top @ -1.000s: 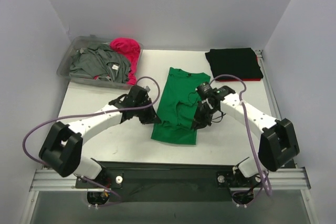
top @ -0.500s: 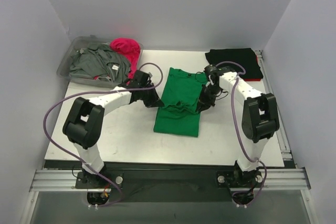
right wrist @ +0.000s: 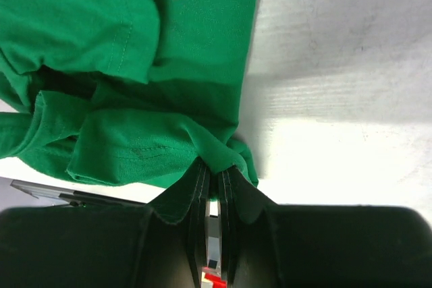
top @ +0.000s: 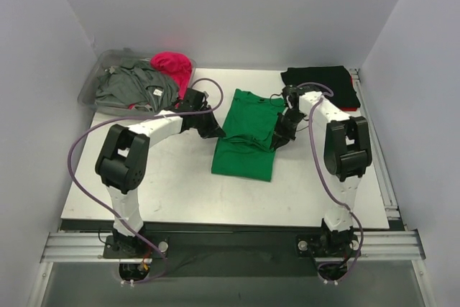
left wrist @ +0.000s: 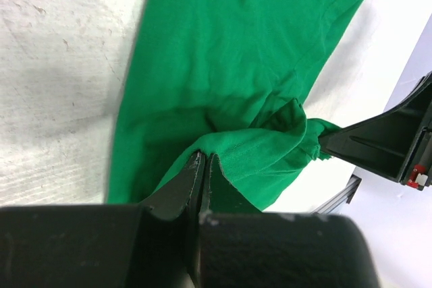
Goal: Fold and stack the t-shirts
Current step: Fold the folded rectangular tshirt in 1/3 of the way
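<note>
A bright green t-shirt [top: 244, 134] lies mid-table, its lower part lifted and doubled over itself. My left gripper [top: 215, 131] is shut on the green t-shirt's left edge [left wrist: 229, 153], cloth pinched between the fingertips. On the other side my right gripper [top: 277, 139] is shut on a bunch of the green cloth [right wrist: 223, 153] at the right edge. A folded black t-shirt [top: 321, 87] rests at the back right corner. Grey [top: 133, 88] and magenta pink [top: 172, 66] t-shirts lie crumpled in the bin.
A clear plastic bin [top: 92, 88] stands at the back left of the white table [top: 165, 177]. Walls close in the left, back and right sides. Purple cables loop off both arms.
Both grippers have carried the green t-shirt's lower edge away from me toward the collar, shortening the shirt. Both arms have stretched farther out over the table.
</note>
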`<state>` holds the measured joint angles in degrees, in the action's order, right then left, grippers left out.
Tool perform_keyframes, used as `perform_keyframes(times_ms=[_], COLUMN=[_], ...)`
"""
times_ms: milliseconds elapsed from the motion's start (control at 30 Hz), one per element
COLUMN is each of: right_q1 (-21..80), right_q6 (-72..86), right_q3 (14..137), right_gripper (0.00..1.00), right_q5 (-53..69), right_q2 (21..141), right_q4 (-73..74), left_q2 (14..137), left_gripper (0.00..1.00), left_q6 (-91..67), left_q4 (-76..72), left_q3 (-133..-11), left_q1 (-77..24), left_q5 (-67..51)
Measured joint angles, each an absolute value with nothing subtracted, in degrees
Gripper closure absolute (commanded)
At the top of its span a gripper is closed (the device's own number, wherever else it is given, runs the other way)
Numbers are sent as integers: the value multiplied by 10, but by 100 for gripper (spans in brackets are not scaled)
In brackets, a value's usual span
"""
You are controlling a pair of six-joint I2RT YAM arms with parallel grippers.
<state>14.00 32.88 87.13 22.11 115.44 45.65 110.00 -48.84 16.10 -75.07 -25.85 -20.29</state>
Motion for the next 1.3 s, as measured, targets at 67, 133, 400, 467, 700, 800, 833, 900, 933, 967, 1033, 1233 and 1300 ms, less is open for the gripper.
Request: perform_keyframes(times_ms=[67,133,400,467,700,800,833,900,933,967,1033,1233,1300], right_q1=[139,139,139,139,148,171,183,210,222,238,254,255,254], right_q6=[327,325,319,315,309,309,310,316,319,325,333,347,349], right_q3=[879,891,922,923,858,801,782,748,732,712,684,636,633], right_gripper=[100,100,30,24,27,33,35,38,39,41,44,50,53], right_q5=[222,223,226,226,213,209,209,209,211,214,218,217,215], right_q2=[1163,1171,1180,1180,1129,1080,1064,1039,1030,1021,1016,1015,1015], right_q4=[459,463,469,469,459,452,446,435,429,418,406,377,367], left_q2=[1103,1108,1125,1126,1106,1065,1051,1026,1014,1003,984,966,966], left_gripper=[100,100,34,26,23,25,25,26,27,27,28,30,31], left_q6=[-488,-488,-485,-483,-441,-416,-408,-396,-390,-385,-379,-367,-366], left_q4=[161,161,165,168,176,185,191,198,201,204,208,217,218], left_q3=[-754,-761,-803,-809,-782,-728,-713,-684,-671,-657,-633,-590,-584], left_q1=[-257,-256,-242,-239,-246,-259,-265,-276,-281,-286,-290,-289,-289], left_q5=[-202,-200,-185,-175,-142,-125,-119,-106,-101,-95,-88,-70,-69])
